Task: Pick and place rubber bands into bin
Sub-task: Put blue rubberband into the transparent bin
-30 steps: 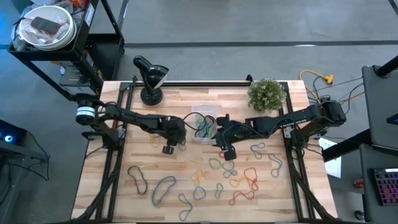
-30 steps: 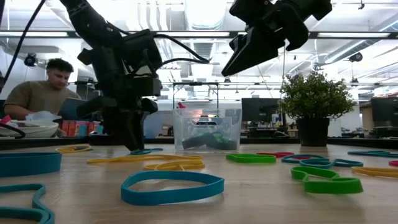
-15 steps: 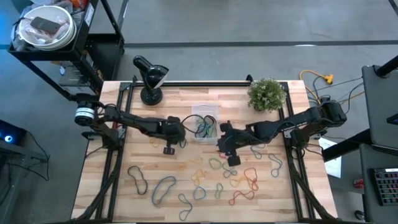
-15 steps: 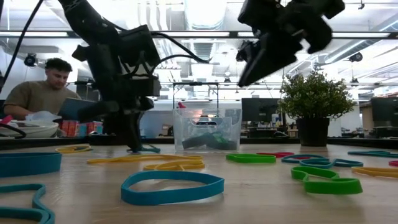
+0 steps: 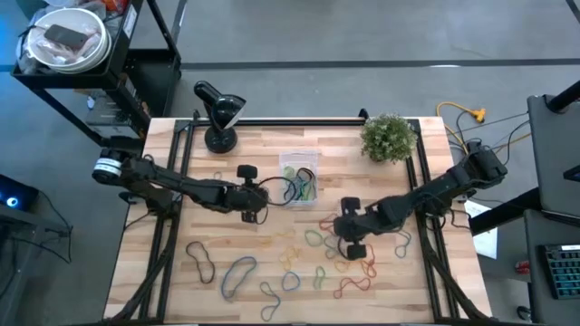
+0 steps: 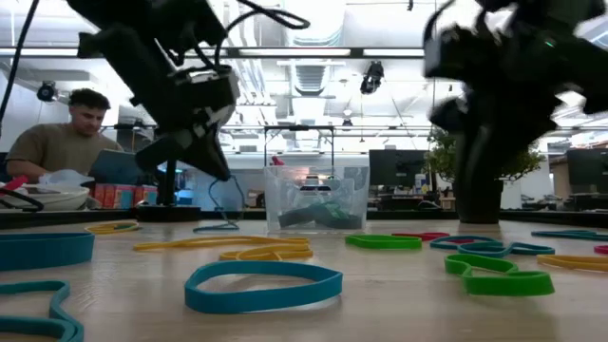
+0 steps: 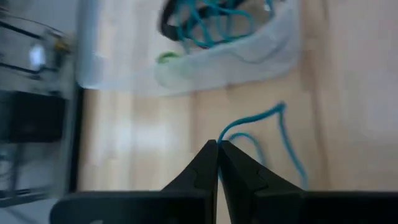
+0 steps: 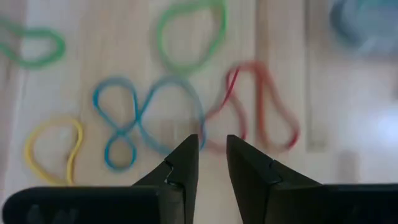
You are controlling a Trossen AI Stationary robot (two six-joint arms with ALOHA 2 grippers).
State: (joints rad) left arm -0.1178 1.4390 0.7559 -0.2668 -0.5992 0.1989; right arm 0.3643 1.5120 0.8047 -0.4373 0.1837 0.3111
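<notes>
The clear bin (image 5: pixel 297 175) stands mid-table with several blue and green bands inside; it also shows in the low view as the bin (image 6: pixel 316 198). My left gripper (image 5: pixel 260 196) is just left of the bin, shut on a thin teal rubber band (image 7: pixel 273 119). My right gripper (image 5: pixel 350 239) hovers open over the loose bands right of centre. Its wrist view looks down on a blue figure-eight band (image 8: pixel 146 118), a red band (image 8: pixel 264 106), a green band (image 8: pixel 186 28) and a yellow band (image 8: pixel 53 149), all flat on the wood. My left gripper pinches the teal band at the top of its loop (image 7: pixel 222 135) between the two fingertips, which slant down from the table's left side. The band hangs slack below the fingers (image 6: pixel 224 201). Whether its lower end (image 6: pixel 217 228) rests on the table I cannot tell.
Many more bands lie scattered over the near half of the table (image 5: pixel 299 258). A black lamp (image 5: pixel 220 113) and a potted plant (image 5: pixel 389 136) stand at the far edge. A person sits beyond the table (image 6: pixel 66 142).
My left gripper has risen from the tabletop beside the bin and tipped, drawing the teal band up with it. My right gripper has left the spot beside the bin, swung toward the near and right edges, and come down low over the loose bands.
</notes>
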